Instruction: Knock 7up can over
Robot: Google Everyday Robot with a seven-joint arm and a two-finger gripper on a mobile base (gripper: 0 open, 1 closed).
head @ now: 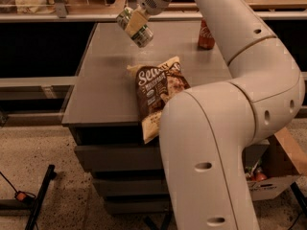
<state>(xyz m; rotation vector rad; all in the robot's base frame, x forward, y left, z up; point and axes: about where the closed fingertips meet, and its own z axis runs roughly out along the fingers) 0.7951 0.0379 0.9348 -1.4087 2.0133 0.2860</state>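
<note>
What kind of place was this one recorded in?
Probably an office break area or lab mock-up: a grey drawer cabinet bearing a chip bag and cola can, speckled floor; end effector grips the 7up can above it.

Pincer (135,23) grips tilted 7up can (144,35) above table (96,90).
</note>
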